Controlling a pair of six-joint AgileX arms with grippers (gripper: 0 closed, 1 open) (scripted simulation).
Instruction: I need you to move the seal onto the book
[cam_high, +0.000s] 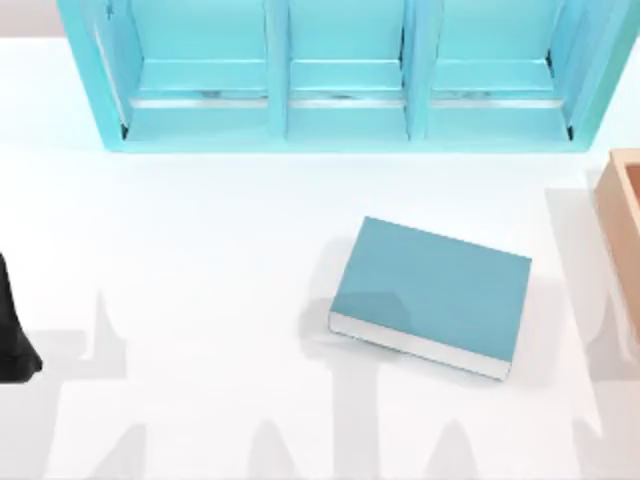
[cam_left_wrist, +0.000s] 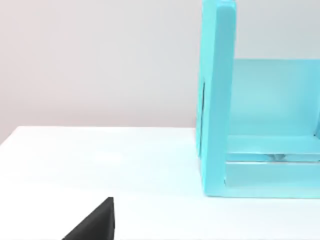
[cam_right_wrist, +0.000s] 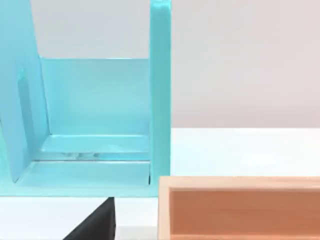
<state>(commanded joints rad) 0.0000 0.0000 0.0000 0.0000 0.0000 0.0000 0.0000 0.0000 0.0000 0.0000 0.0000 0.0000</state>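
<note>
The book (cam_high: 430, 295) lies flat on the white table right of centre, with a teal-blue cover and its white page edges facing the front. It is turned a little clockwise. The seal is out of view. My left arm (cam_high: 14, 335) is a dark shape parked at the table's left edge, far from the book. A black corner of my left gripper (cam_left_wrist: 95, 225) shows in the left wrist view. A similar black corner of my right gripper (cam_right_wrist: 95, 222) shows in the right wrist view.
A large light-blue shelf unit (cam_high: 340, 80) with three compartments stands along the back; its side walls show in the left wrist view (cam_left_wrist: 217, 100) and the right wrist view (cam_right_wrist: 160, 100). An open tan box (cam_high: 618, 205) (cam_right_wrist: 240, 182) sits at the right edge.
</note>
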